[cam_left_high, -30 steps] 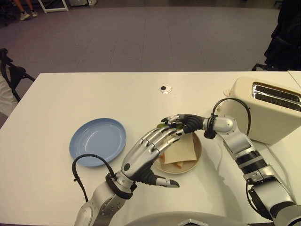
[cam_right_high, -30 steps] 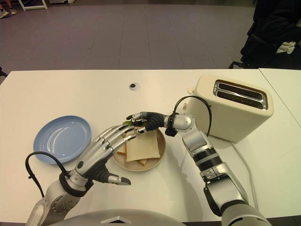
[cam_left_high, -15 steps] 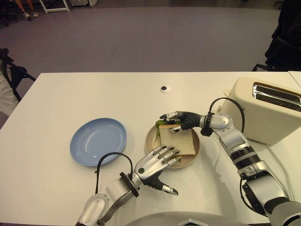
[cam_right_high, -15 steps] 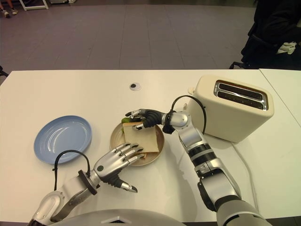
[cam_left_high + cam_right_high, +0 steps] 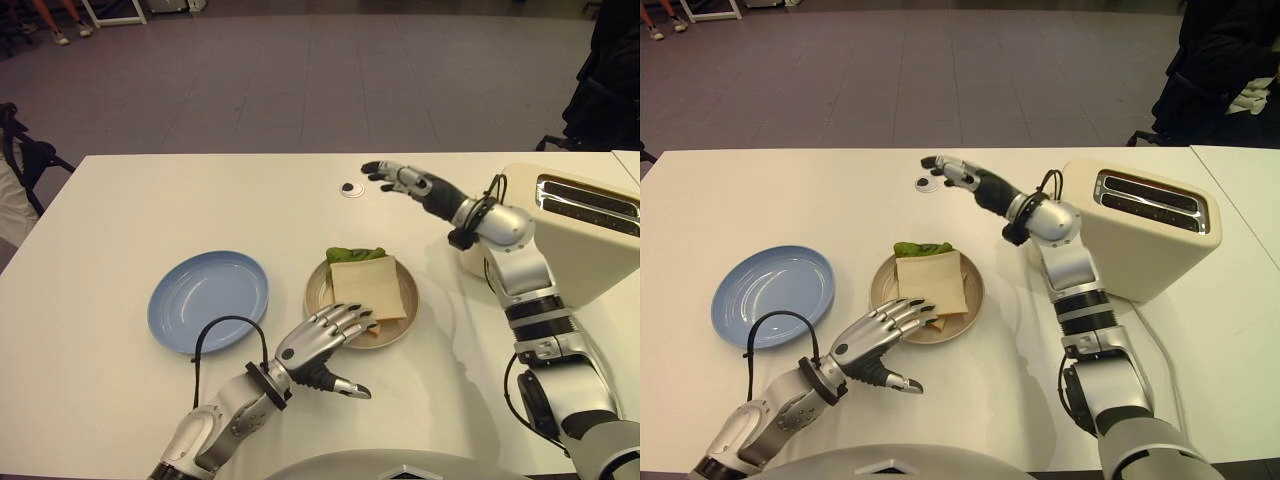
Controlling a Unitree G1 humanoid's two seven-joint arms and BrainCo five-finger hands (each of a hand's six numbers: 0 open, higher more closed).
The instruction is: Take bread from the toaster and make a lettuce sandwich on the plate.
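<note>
Green lettuce [image 5: 352, 254], tan plate [image 5: 312, 296], blue plate [image 5: 208, 300], cream toaster [image 5: 590, 250], white table [image 5: 150, 200]

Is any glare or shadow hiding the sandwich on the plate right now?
Left eye view: sandwich evenly lit, no glare; left hand covers the near rim of the tan plate. Right eye view: same, mild sheen on the blue plate; toaster slots dark inside.

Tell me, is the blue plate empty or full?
Empty. The blue plate is bare inside; the sandwich sits on the tan plate beside it.
</note>
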